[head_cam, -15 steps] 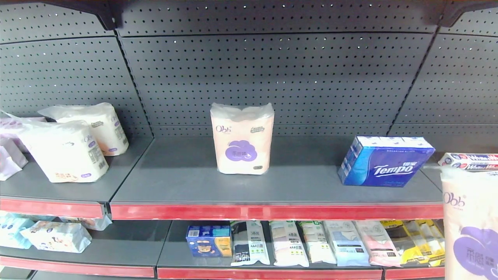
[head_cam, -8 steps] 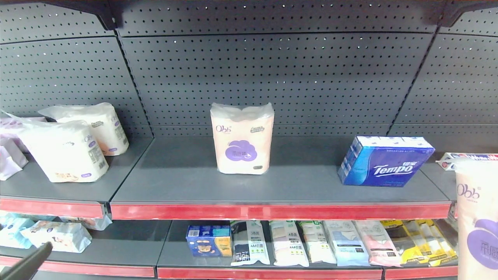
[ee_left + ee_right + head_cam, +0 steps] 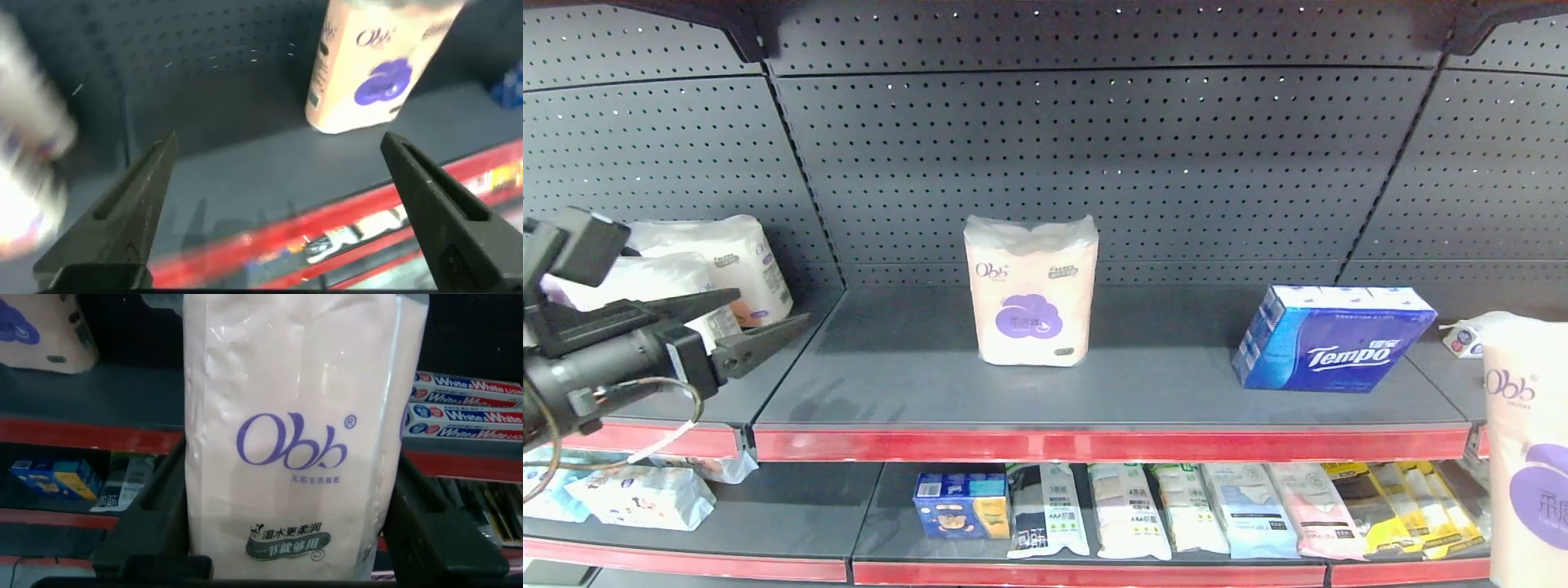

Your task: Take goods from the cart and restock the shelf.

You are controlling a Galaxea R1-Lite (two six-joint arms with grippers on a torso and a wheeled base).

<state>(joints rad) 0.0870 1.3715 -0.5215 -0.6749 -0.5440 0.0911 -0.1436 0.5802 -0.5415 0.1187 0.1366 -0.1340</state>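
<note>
Right gripper (image 3: 286, 514): clamps held pack (image 3: 294, 416), right of shelf pack (image 3: 1031, 298), for shelving.
Left gripper (image 3: 772, 305): wide, empty, left of shelf pack, likely to steady.

Left tool (image 3: 772, 305): arm was held out level at left, black fingers (image 3: 131, 212) were spread wide apart. Right tool (image 3: 290, 457): fingers were clamped against both sides of upright tissue pack (image 3: 294, 400), at far right
</note>
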